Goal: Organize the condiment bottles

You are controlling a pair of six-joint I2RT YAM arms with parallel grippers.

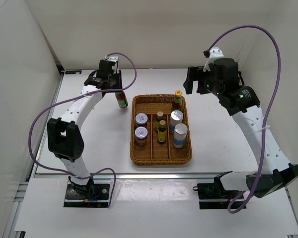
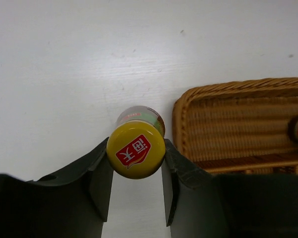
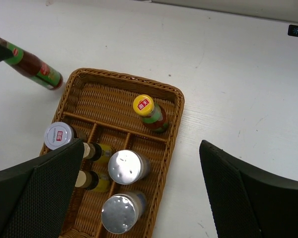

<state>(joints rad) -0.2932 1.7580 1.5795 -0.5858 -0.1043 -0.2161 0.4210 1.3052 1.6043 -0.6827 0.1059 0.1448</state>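
My left gripper (image 1: 118, 92) (image 2: 136, 171) is shut on the yellow cap of a tall red/green-labelled bottle (image 1: 121, 100) (image 2: 135, 148) (image 3: 34, 68), just left of the wicker tray (image 1: 138, 154) (image 2: 228, 124) (image 3: 169, 148). I cannot tell if the bottle's base touches the table. In the tray stand the second tall bottle (image 1: 177, 99) (image 3: 150, 113) at the far right, two silver-topped cylinders (image 1: 176, 119) (image 3: 126, 167), two tiny dark bottles (image 1: 161, 131) (image 3: 92, 180) and two white-lidded jars (image 1: 141, 120) (image 3: 60, 135). My right gripper (image 1: 194, 82) (image 3: 139, 198) is open and empty above the tray's right side.
White walls close in the table at the left, back and right. A metal rail runs along the near edge by the arm bases. The right arm's purple cable arcs high over the right side.
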